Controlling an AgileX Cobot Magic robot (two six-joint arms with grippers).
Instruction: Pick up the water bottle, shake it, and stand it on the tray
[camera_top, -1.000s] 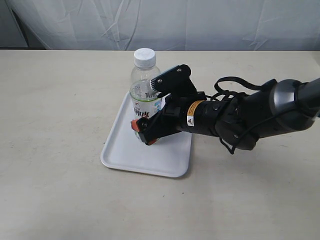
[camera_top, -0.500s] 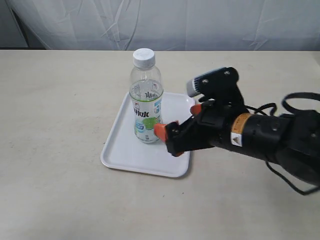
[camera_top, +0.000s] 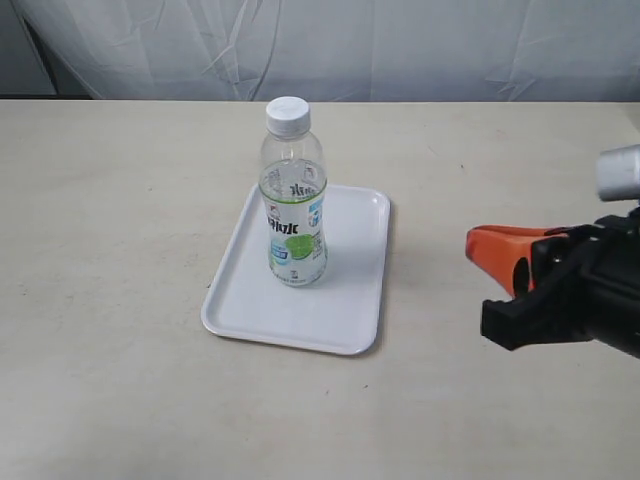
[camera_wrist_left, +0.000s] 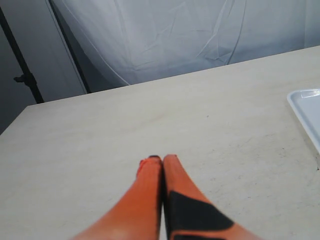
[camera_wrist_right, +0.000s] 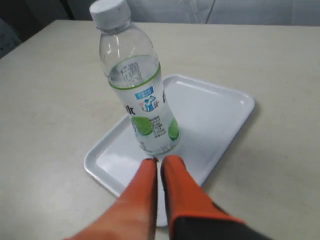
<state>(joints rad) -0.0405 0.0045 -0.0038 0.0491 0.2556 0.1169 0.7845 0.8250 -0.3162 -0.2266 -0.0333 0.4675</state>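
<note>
The water bottle (camera_top: 293, 215) stands upright on the white tray (camera_top: 350, 300), cap on, with nothing holding it. In the right wrist view the bottle (camera_wrist_right: 142, 100) rises from the tray (camera_wrist_right: 215, 115) just beyond my right gripper (camera_wrist_right: 160, 160), whose orange fingers are shut with nothing between them. From outside, the right gripper (camera_top: 472, 245) hangs well to the right of the tray, apart from the bottle. My left gripper (camera_wrist_left: 161, 159) is shut and empty over bare table, with a corner of the tray (camera_wrist_left: 307, 107) at the edge of its view. It does not show in the exterior view.
A beige table (camera_top: 120, 200) carries everything. A white curtain (camera_top: 400, 50) hangs behind the table's far edge. In the left wrist view a dark stand pole (camera_wrist_left: 22, 65) rises beyond the table's corner.
My right gripper let go of the bottle and drew back to the right, away from the tray, closing its fingers. The bottle stayed standing on the tray.
</note>
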